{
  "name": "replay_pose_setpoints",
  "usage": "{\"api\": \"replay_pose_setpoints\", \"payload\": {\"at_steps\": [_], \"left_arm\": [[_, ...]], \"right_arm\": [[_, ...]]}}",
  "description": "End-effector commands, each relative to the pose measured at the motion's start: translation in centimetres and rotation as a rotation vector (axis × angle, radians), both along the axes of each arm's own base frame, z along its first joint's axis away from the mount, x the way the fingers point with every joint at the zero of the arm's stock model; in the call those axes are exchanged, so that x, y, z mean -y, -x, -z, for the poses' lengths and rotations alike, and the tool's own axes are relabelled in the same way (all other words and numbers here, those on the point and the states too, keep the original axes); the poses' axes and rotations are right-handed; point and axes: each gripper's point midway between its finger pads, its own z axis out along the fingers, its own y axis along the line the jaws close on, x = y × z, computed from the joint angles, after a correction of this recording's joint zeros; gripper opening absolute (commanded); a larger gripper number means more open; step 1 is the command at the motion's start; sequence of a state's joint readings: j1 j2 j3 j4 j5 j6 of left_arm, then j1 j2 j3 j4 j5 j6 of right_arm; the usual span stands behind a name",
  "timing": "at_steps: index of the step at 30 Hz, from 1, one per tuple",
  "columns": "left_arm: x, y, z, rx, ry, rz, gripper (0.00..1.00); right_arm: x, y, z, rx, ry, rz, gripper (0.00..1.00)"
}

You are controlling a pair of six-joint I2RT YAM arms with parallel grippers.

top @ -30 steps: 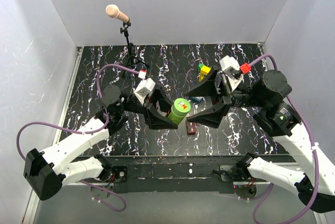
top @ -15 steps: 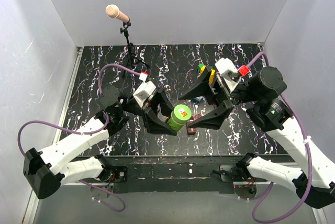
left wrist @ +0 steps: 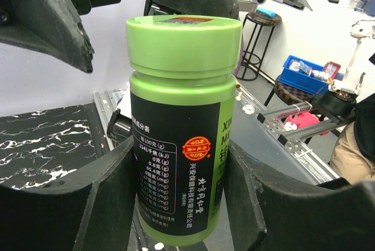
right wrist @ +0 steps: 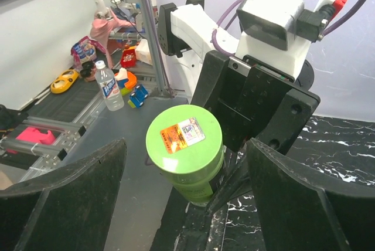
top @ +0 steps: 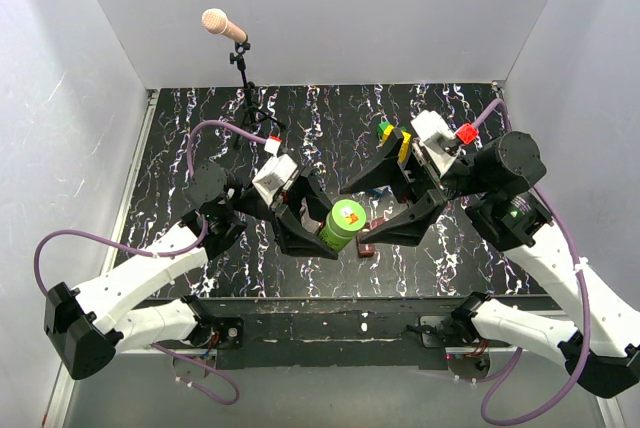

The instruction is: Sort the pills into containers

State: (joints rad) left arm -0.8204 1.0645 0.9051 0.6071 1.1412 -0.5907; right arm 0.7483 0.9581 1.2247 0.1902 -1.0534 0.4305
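Black white-veined table (top: 190, 128), white walls (top: 330, 18), microphone (top: 223, 26) at back, left gripper (left wrist: 176, 216) pinching tilted green bottle (left wrist: 179, 116) mid-table, right gripper (right wrist: 184, 163) spread wide either side of its cap, red-brown box (top: 367, 246) just beside.

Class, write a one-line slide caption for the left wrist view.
Left gripper clamps a capped green bottle between its jaws, black label toward the camera.

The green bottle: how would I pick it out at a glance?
Find the black marbled table, then look to its middle. The green bottle sits in the left gripper: the only lime cylinder, black-labelled, with an orange sticker on its cap.
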Motion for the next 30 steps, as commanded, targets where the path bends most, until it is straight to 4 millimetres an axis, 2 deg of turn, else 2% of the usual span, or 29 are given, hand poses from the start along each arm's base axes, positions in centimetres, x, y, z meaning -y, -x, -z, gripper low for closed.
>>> {"api": "replay_pose_setpoints", "payload": {"at_steps": [1, 12, 19, 30], "left_arm": [[-0.2, 0.2, -2.4, 0.053, 0.067, -0.016, 0.00], [0.0, 0.0, -2.7, 0.053, 0.071, -0.029, 0.00], [0.0, -0.1, -3.3, 0.054, 0.091, -0.045, 0.00], [0.5, -1.8, -3.9, 0.038, 0.108, -0.153, 0.00]], "right_arm": [[0.0, 0.5, -0.5, 0.018, -0.029, -0.028, 0.88], [-0.1, 0.3, -0.3, 0.002, -0.032, -0.026, 0.73], [0.1, 0.3, -0.1, 0.007, -0.027, -0.012, 0.55], [-0.3, -1.1, 1.0, -0.032, 0.000, 0.087, 0.44]]}}
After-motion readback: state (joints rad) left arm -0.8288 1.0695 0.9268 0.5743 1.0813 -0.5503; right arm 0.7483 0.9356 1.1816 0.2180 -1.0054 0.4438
